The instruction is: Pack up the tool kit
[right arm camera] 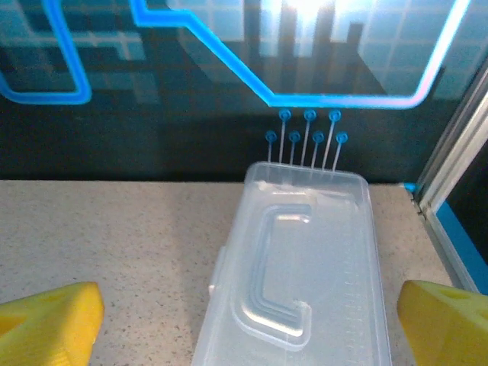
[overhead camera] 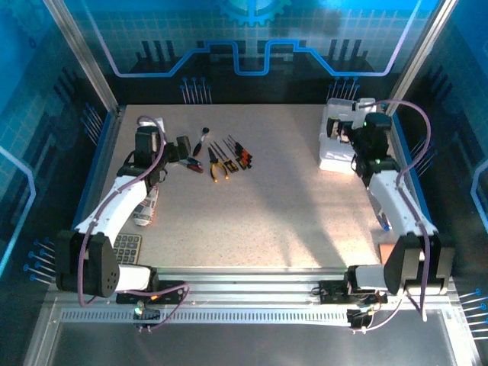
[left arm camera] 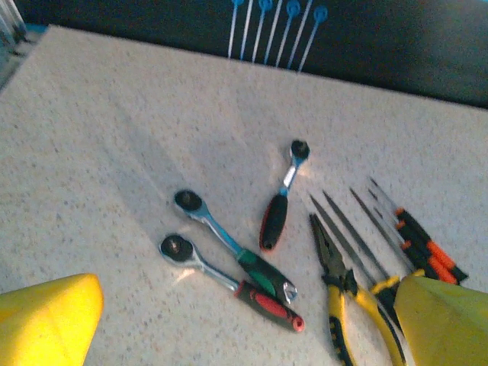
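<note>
The tools lie in a row on the speckled counter (overhead camera: pixel 267 206), at the far left. The left arm (overhead camera: pixel 122 198) reaches out to them. Its jaws are wide open and hold nothing. In the left wrist view, the two yellow fingertips (left arm camera: pixel 46 320) sit low at the sides, with the tools on the counter between them and further out.

There are three ratchet wrenches. One has a black and red handle (left arm camera: pixel 280 200) and lies alone, a bit further back. One has a green handle (left arm camera: pixel 232 245), and one has a red handle (left arm camera: pixel 229 280). These two lie side by side and close together. Just right of them are the yellow pliers (left arm camera: pixel 341 293). Next come screwdrivers with yellow and black handles, then the ones with orange and black handles. Their thin metal tips point away.

The clear case (overhead camera: pixel 335 149) is at the far right of the counter, well apart from the tools. The right arm (overhead camera: pixel 396 198) reaches to it. Its jaws are wide open too and hold nothing. In the right wrist view the case (right arm camera: pixel 301 267) lies flat between the yellow fingertips (right arm camera: pixel 446 324), and they do not touch it. The side with a handle shape faces up.

A grey calculator (overhead camera: pixel 126 248) lies near the left arm's base.
</note>
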{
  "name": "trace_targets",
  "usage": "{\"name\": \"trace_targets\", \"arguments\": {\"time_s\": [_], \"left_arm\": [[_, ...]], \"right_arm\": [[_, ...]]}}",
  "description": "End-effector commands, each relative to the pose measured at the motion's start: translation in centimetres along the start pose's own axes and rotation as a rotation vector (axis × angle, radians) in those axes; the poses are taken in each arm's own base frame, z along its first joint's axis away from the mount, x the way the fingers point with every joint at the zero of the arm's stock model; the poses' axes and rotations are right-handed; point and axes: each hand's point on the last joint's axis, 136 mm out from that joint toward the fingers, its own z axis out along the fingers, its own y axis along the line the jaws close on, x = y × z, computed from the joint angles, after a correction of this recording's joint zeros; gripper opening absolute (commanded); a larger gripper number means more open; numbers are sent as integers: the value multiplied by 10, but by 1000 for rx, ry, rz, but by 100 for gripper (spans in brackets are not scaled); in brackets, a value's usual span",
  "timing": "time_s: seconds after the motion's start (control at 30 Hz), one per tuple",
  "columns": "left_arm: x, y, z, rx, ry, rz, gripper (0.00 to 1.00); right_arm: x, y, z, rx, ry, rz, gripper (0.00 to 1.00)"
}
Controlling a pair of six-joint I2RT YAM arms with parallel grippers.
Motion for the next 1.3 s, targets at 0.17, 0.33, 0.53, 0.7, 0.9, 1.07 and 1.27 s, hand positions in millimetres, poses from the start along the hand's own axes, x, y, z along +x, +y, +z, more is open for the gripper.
{"name": "trace_targets", "arguments": {"time_s": [0.17,0.33,0.53,0.7,0.9,1.07,1.27], "left_arm": [[32,-8,-1,17,163,20,99],[39,-11,-2,27,181,25,99],[45,-13,-1,36,199,29,99],[48,-14,-1,38,210,35,99],[50,-19,-2,57,217,34,99],[52,-20,-1,57,227,37,99],[54,-22,0,63,234,40,99]], "right_arm": [[49,-51,48,94,249,207,100],[57,-53,72,52,302,220,100],[75,-58,97,38,349,222,100],[85,-63,114,50,373,216,99],[91,-77,128,122,394,205,99],[108,-78,137,132,443,219,97],[124,-67,138,82,492,260,86]]}}
